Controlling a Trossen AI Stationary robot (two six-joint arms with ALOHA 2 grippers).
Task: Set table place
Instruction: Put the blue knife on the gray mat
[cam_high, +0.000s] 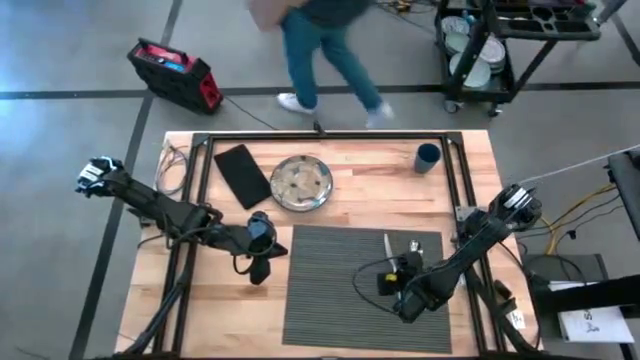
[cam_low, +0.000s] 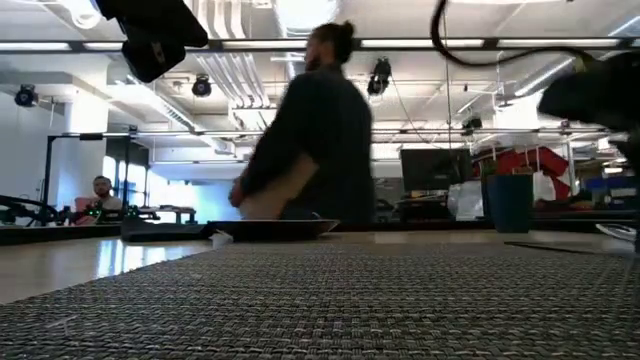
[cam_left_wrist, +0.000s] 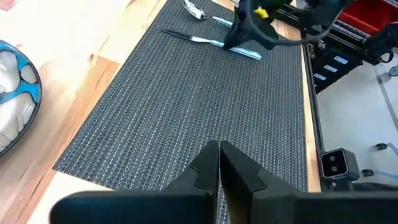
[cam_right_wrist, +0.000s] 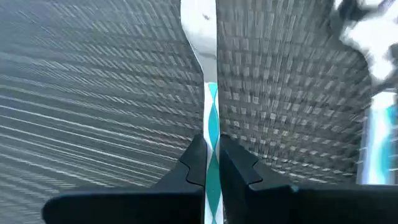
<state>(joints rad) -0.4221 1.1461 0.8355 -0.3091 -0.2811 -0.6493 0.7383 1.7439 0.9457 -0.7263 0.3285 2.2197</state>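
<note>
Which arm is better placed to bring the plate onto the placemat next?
Left. The left gripper hangs shut and empty just below the plate, beside the placemat. The right gripper is clamped on cutlery across the mat.

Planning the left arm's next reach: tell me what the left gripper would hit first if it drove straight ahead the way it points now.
Probably the placemat: the left gripper, fingers together and empty, points along it. Farther along that line lie the utensil and the right gripper. Depth is unclear, so it might skim above the mat.
</note>
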